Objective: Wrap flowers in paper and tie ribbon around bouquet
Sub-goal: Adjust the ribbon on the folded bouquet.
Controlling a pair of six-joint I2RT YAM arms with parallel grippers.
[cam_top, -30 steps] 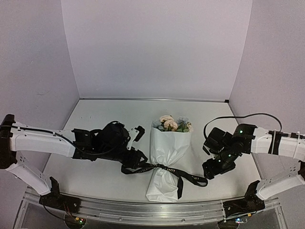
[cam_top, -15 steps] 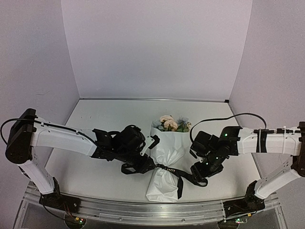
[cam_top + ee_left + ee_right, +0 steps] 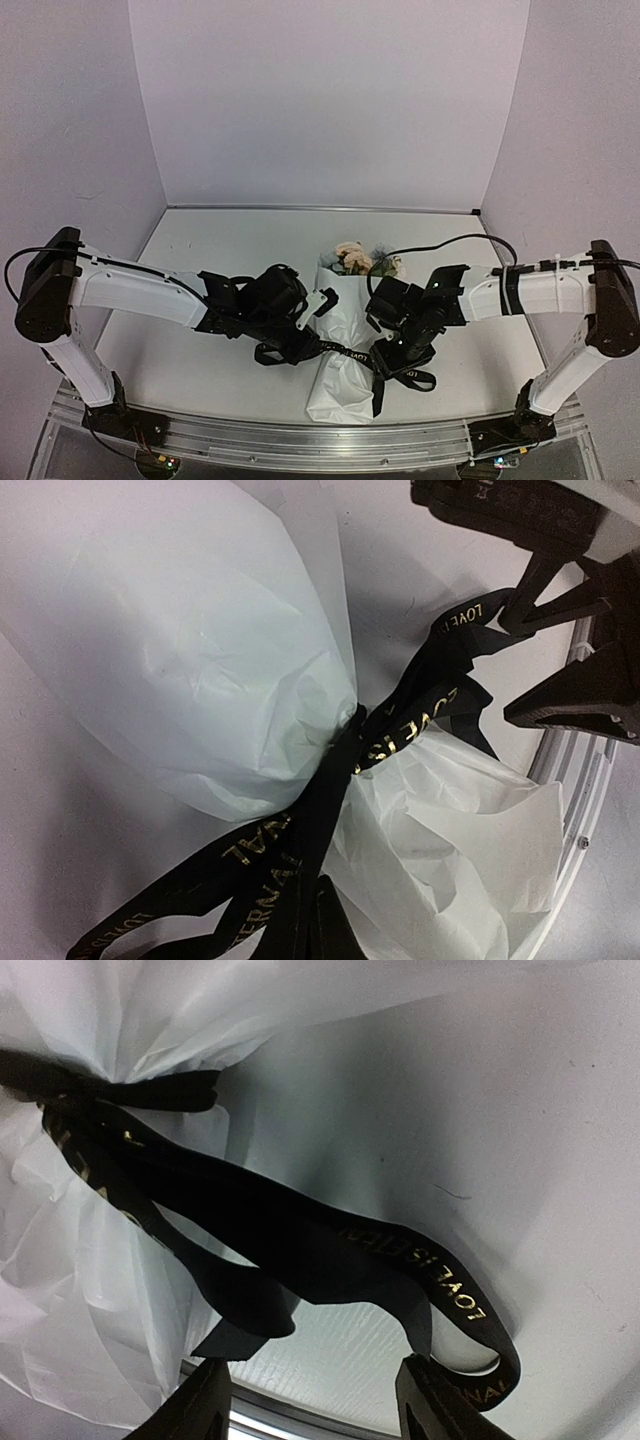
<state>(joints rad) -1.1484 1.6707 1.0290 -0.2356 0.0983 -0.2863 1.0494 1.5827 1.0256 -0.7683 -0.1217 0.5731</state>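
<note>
A pale grey-white table (image 3: 220,260) sits enclosed by plain lavender walls (image 3: 320,100) on its left, far and right sides, with a ribbed aluminium rail (image 3: 300,440) running along its near edge.

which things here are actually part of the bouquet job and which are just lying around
Part of the job:
- bouquet in white paper
- flowers at its wide end
- ribbon round its neck
- left gripper, shut on the ribbon
- right gripper, open by a ribbon loop

Just there:
- table
- metal rail at the near edge
- black robot cable
</note>
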